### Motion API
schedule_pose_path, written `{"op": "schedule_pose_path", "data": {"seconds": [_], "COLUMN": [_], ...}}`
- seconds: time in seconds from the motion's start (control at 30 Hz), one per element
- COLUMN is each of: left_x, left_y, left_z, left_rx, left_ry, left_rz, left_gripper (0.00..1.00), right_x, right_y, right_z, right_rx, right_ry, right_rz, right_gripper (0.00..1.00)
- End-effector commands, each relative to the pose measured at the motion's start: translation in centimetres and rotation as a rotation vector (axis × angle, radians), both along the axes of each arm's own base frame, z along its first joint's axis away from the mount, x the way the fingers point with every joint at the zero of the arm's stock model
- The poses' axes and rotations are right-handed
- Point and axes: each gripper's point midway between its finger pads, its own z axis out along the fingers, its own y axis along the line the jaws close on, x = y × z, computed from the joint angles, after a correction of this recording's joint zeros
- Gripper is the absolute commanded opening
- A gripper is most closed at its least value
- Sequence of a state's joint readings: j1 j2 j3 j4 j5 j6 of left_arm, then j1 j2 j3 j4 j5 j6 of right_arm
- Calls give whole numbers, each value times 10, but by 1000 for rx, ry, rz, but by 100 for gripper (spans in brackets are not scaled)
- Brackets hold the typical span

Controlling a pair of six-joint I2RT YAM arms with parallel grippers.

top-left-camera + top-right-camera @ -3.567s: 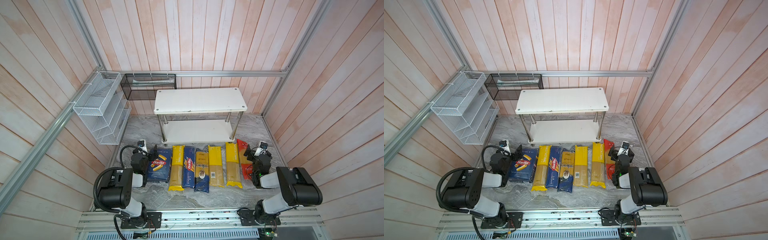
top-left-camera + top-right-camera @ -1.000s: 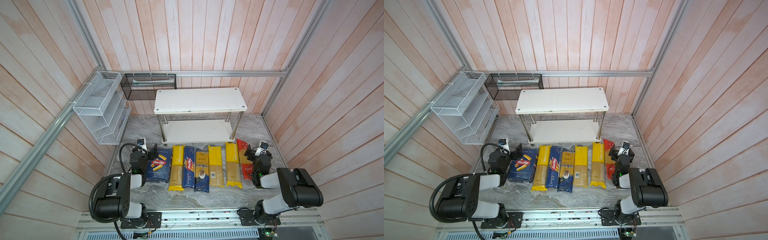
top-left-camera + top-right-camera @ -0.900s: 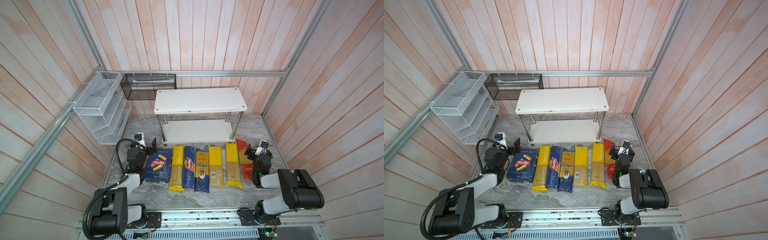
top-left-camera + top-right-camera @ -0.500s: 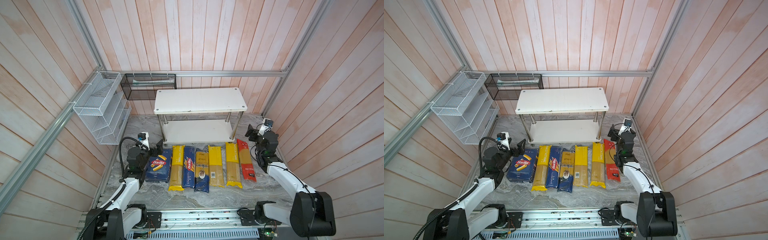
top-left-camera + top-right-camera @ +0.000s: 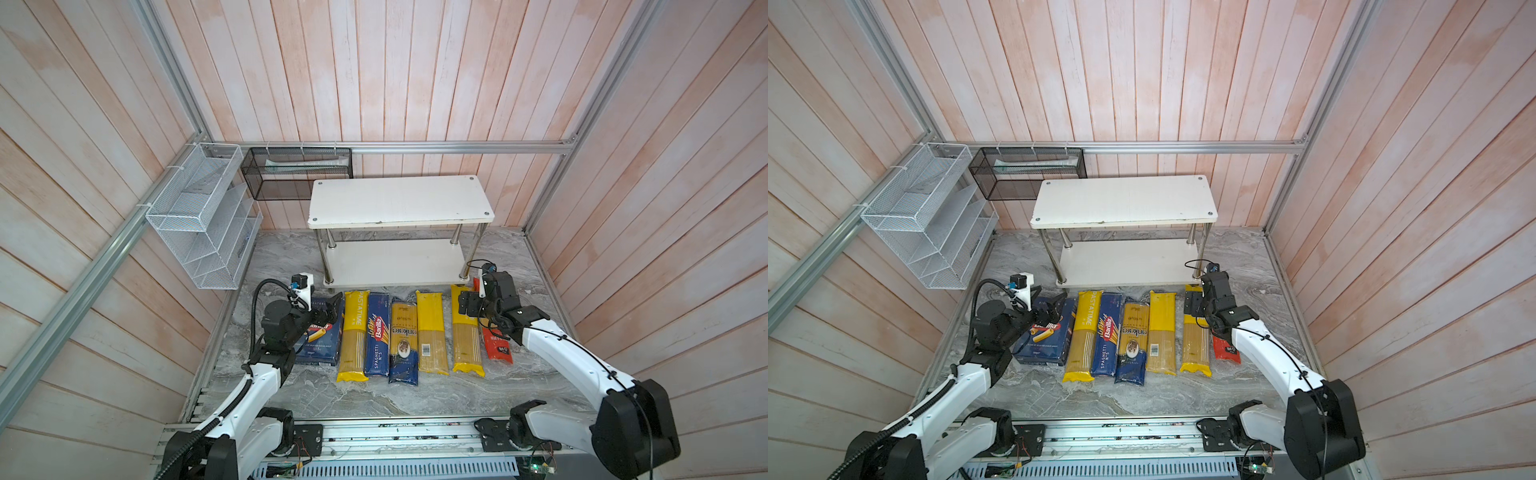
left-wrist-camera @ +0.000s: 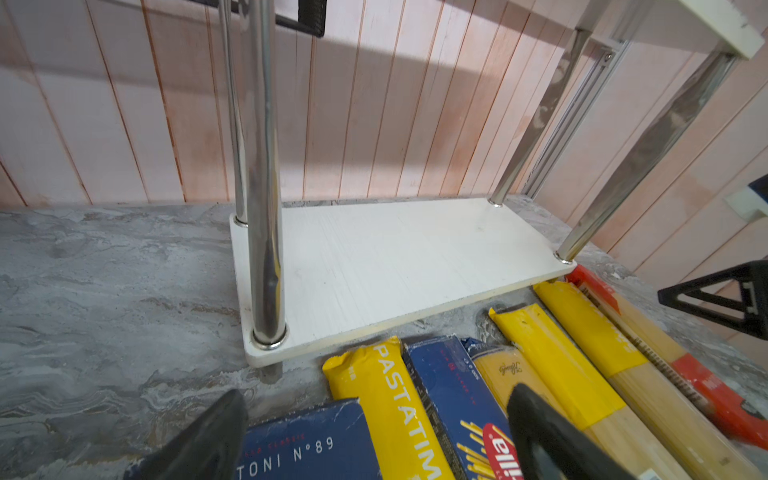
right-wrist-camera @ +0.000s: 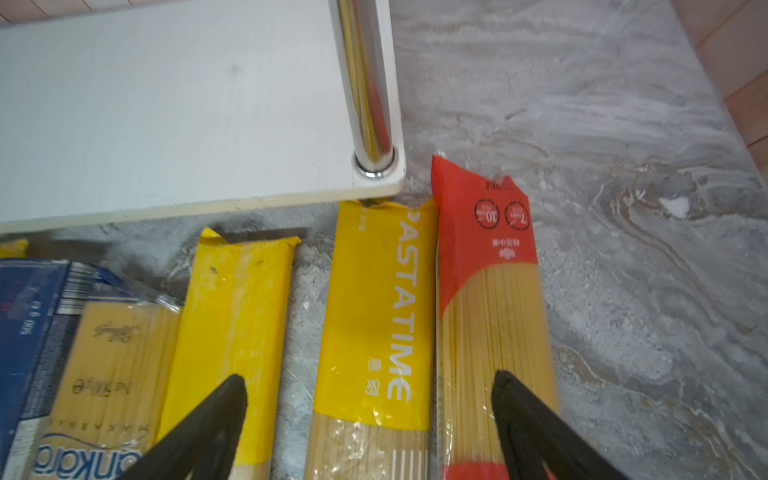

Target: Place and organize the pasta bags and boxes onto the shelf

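**Shelf.** Low 2-tier shelf of white rectangular boards on 4 chrome posts (image 5: 401, 199), upright at the rear of the grey marble-patterned tabletop (image 5: 374, 399).

**Goods.** 7 packs lie flat on the tabletop, side by side in 1 row just in front of the shelf's lower board. Left to right in both top views:
1. wide flat dark blue Barilla carton (image 5: 320, 349)
2. long yellow PASTATIME bag (image 5: 353, 332)
3. long narrow dark blue Barilla Spaghetti carton (image 5: 378, 336)
4. clear ankara bag with dark blue end (image 5: 403, 340)
5. yellow barcoded bag (image 5: 432, 332)
6. 2nd yellow PASTATIME bag (image 5: 467, 345), far end reaching the lower board's front corner
7. red-ended spaghetti bag (image 5: 496, 351), lying against item 6

**Left gripper** (image 6: 376, 395). The black fingers are spread wide with nothing between them. It sits over the far end of item 1.

**Right gripper** (image 7: 369, 378). The black fingers are spread wide and hold nothing. In the wrist view item 6 lies between them, with 1 finger over item 5 and 1 over item 7. The tips do not touch the packs.

**Fixtures.** White wire mesh rack (image 5: 199, 232) on the left wall and black mesh basket (image 5: 297, 174) on the back wall, both well apart from the row.
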State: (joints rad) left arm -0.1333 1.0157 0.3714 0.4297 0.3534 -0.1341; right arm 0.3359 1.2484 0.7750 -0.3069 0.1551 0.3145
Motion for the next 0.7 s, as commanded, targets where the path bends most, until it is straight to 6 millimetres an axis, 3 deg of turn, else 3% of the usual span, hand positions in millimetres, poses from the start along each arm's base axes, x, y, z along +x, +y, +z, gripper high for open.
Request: {"op": "schedule_pose_path", "data": {"seconds": [0.0,0.1,0.27,0.43,0.67], "left_x": [2,7,-2,-6,-6], "left_y": [-5,0,-9,-2,-8], "left_z": [-12,-9,-6,-3,-4], "left_rx": [32,28,31,23,30], "left_ry": [13,2,-28,-52,-46], "left_rz": [-32,-1,-62,-21,-63], "left_gripper": [100,100,100,100,100], "right_x": [-14,-15,-18,-20,-25], "right_y": [1,3,5,5,7], "right_z": [-20,-29,-45,-55,-67], "right_rx": [-7,4,16,10,30], "right_ry": [128,145,163,189,220], "right_rz": [-2,-12,-18,-32,-41], "right_gripper": [92,92,92,92,92]}}
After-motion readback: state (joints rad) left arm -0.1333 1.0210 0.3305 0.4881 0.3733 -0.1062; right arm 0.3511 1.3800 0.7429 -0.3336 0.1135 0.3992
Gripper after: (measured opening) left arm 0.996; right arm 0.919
